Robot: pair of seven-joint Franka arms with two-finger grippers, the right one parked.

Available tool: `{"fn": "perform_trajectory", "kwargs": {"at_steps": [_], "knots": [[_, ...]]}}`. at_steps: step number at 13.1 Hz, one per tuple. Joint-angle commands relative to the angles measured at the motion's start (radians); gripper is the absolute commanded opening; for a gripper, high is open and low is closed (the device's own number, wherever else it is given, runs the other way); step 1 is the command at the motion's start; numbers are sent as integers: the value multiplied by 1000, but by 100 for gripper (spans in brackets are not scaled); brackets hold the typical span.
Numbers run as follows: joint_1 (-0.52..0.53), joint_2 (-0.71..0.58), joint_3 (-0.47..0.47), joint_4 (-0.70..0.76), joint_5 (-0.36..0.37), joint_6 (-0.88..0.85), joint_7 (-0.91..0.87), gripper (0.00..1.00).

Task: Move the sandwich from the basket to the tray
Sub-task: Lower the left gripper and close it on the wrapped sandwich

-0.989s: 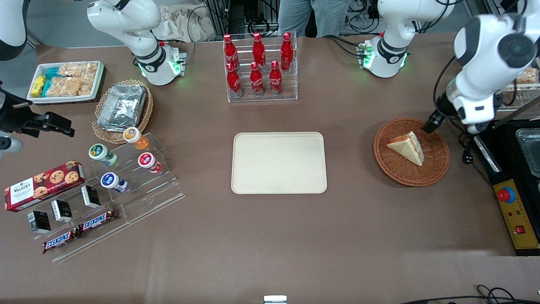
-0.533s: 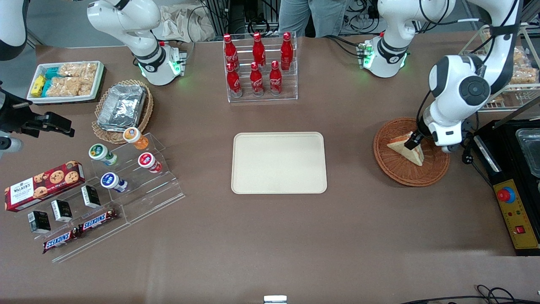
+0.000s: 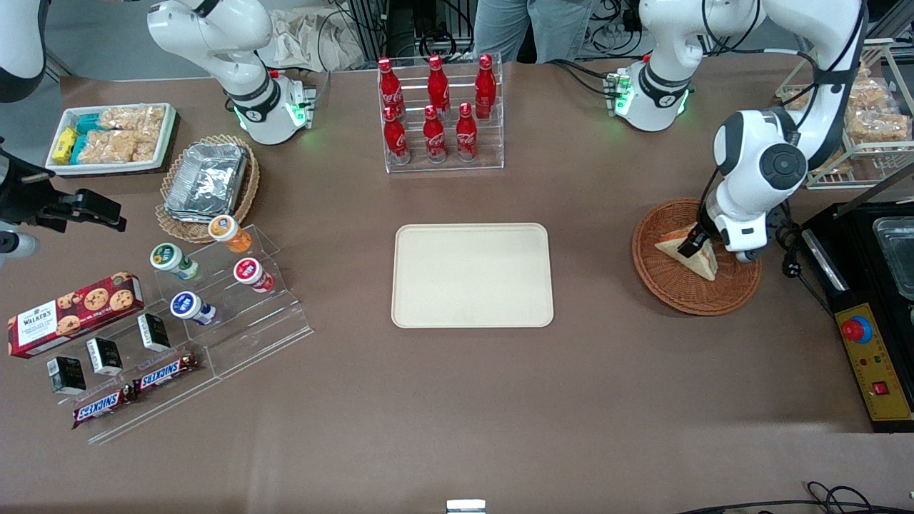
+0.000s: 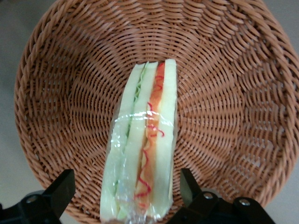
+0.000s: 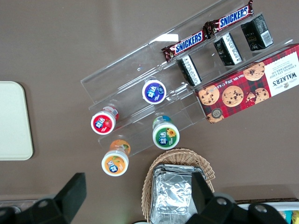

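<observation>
My gripper (image 4: 126,198) is coming down over the basket (image 3: 671,285), fingers (image 4: 63,189) spread wide, one on each side of the sandwich (image 4: 142,154). No contact visible on either finger; small gap each side. Nothing pinched.

Sandwich stands on edge in clear wrap, filling edge up toward my wrist camera: green layer toward one finger, orange-red toward the other. In the front view the sandwich (image 3: 703,258) sits about mid-basket, with my gripper (image 3: 691,244) covering its end farther from the front camera.

The basket is on the table at the working arm's end. Tray (image 3: 472,275) lies flat mid-table, well apart from the basket, toward the parked arm's end. Cola bottle rack (image 3: 439,114) is farther from the front camera than the tray. Black control box (image 3: 872,364) is just beside the basket at the table edge.
</observation>
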Motion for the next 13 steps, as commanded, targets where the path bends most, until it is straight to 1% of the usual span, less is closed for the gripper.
{"fn": "perform_trajectory", "kwargs": {"at_steps": [1, 2, 3, 5, 6, 7, 9, 10, 11, 13], "knots": [[8, 53, -2, -14, 26, 95, -17, 99], [8, 75, -2, -12, 26, 115, -19, 90], [10, 84, -1, -12, 25, 132, -19, 69], [28, 87, -2, -7, 23, 137, -20, 16], [28, 86, -2, -4, 22, 138, -20, 0], [28, 69, -2, -4, 22, 137, -22, 0], [25, -32, -7, -3, 23, 91, 7, 0], [21, -98, -10, 12, 25, 4, 36, 0], [19, -170, -12, 32, 22, -110, 120, 0], [16, -251, -16, 92, 6, -261, 248, 0]]}}
